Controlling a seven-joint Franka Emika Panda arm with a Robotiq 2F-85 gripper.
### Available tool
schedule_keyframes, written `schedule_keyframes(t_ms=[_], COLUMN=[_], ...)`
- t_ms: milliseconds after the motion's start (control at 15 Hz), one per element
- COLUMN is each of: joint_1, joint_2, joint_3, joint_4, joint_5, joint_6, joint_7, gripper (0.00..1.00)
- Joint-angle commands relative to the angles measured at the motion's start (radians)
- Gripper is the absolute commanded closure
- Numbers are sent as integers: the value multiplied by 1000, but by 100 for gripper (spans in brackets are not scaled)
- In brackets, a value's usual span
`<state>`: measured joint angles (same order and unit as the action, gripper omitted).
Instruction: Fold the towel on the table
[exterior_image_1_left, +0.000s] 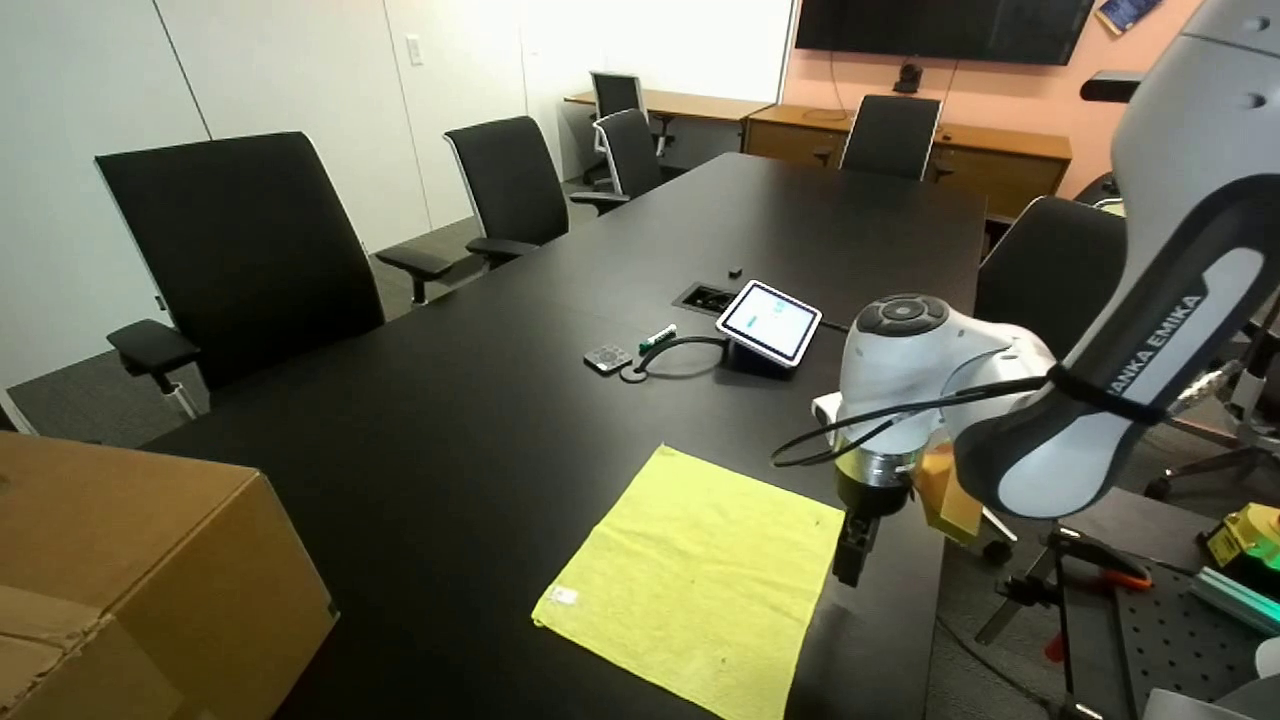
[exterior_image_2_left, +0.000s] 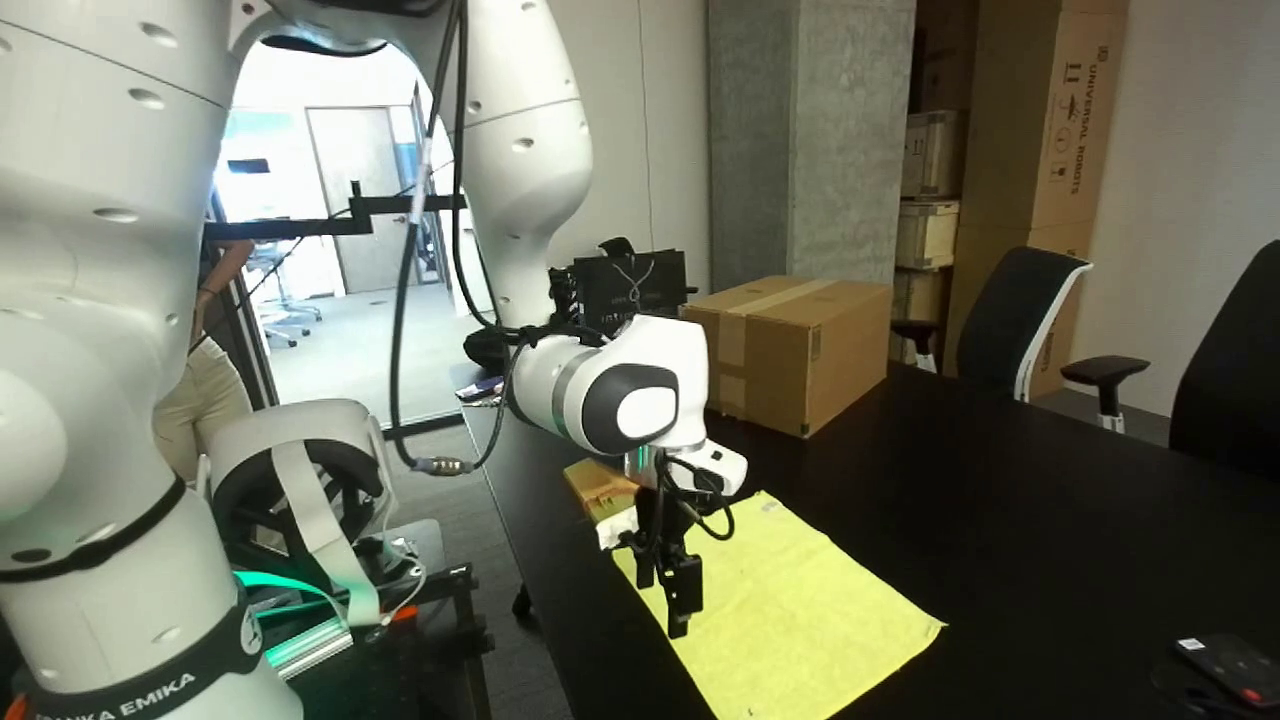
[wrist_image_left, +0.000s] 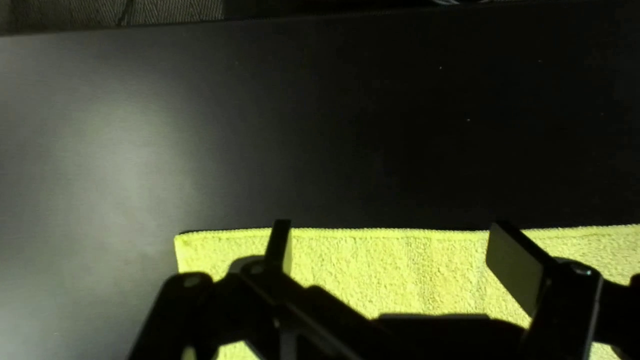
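A yellow towel (exterior_image_1_left: 700, 580) lies flat and spread out on the black table (exterior_image_1_left: 450, 480). It also shows in an exterior view (exterior_image_2_left: 800, 610), partly hidden behind the gripper, and in the wrist view (wrist_image_left: 380, 270). A small white tag (exterior_image_1_left: 564, 596) is at one corner. My gripper (exterior_image_1_left: 850, 565) points down at the towel's edge on the robot's side, near one corner; it also shows in an exterior view (exterior_image_2_left: 663, 605). In the wrist view my gripper (wrist_image_left: 390, 225) is open, its fingers wide apart over the towel's hemmed edge, with nothing between them. Whether the fingertips touch the towel is unclear.
A large cardboard box (exterior_image_1_left: 150, 580) stands on the table beyond the towel's tagged side. A tablet on a stand (exterior_image_1_left: 770, 322), a green marker (exterior_image_1_left: 658, 338) and a small dark square (exterior_image_1_left: 607, 359) lie farther along. Chairs (exterior_image_1_left: 240, 250) line the table.
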<state>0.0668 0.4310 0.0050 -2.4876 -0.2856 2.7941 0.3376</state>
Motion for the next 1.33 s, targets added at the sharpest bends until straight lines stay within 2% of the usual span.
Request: schedule_keyframes(t_ms=[0, 467, 800, 1267], joint_1=[6, -16, -118, -221], joint_2=[115, 239, 292, 354], joint_3=[-17, -60, -19, 11], joint_4=[88, 227, 300, 345], joint_5=[67, 109, 155, 187], joint_6=[59, 75, 66, 54], joint_7=[-127, -236, -348, -454], gripper=[0, 0, 0, 0])
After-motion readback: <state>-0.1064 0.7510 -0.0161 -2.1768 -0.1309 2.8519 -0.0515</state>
